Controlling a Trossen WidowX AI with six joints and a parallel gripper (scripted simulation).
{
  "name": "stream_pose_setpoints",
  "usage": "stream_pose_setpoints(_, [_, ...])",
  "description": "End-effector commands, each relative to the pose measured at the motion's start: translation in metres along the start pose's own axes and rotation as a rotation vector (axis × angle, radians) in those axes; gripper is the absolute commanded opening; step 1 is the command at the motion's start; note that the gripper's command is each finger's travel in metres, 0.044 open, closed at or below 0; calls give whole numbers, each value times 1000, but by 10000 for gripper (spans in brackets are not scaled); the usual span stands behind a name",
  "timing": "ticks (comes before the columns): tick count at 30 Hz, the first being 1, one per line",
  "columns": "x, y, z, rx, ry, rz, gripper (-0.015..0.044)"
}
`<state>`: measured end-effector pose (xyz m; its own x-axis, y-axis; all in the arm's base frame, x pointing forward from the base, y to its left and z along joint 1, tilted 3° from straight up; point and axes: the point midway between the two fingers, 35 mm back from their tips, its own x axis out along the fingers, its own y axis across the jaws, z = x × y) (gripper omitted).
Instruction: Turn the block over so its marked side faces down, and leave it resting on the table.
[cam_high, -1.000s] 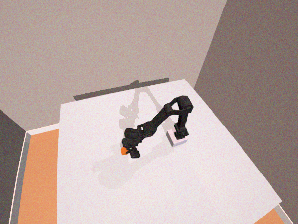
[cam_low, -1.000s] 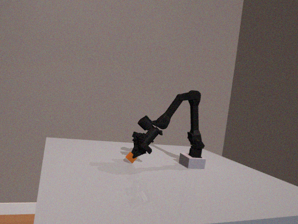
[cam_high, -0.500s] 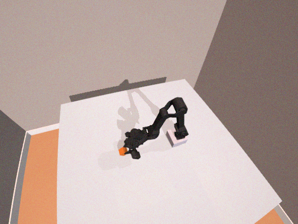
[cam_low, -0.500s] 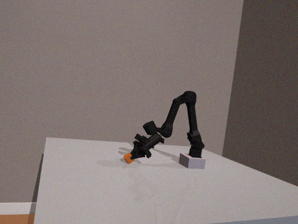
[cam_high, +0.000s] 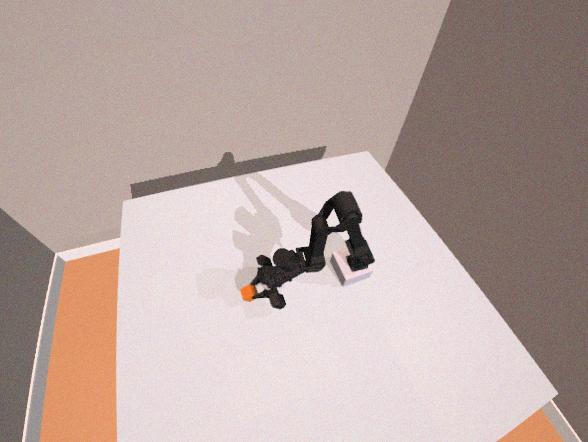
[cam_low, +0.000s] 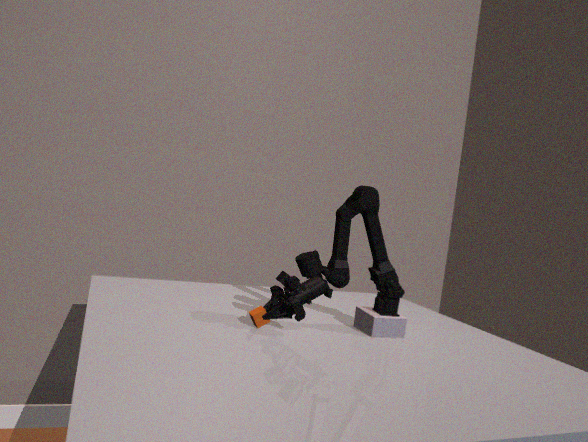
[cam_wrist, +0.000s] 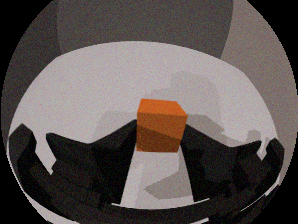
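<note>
An orange block (cam_high: 248, 293) (cam_low: 259, 317) (cam_wrist: 159, 131) is held tilted between the fingertips. My gripper (cam_high: 252, 290) (cam_low: 266, 314) (cam_wrist: 159, 125) is shut on it, reaching outward and slanting down toward the table (cam_high: 310, 380) (cam_low: 190, 380) (cam_wrist: 85, 85). In the exterior view the block's lower corner is at or just above the table; I cannot tell if it touches. That view shows a darker face on the block's left end, away from the gripper. I cannot make out which face is marked.
The arm's pale base block (cam_high: 356, 279) (cam_low: 387, 327) stands on the table to the right of the gripper. The arm (cam_high: 318, 240) (cam_low: 341, 240) arches up between them. Walls stand beyond the table's far edge and to the right.
</note>
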<state>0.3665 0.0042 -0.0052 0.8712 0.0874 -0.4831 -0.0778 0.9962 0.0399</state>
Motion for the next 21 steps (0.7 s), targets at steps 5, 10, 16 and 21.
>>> stream_pose_setpoints(5, [-4,1,0,6,-34,5,0])
stream_pose_setpoints(10, [-4,1,0,6,-34,5,0])
stream_pose_setpoints(16, [-4,1,0,6,-34,5,53])
stream_pose_setpoints(21, [-4,1,0,6,-34,5,184])
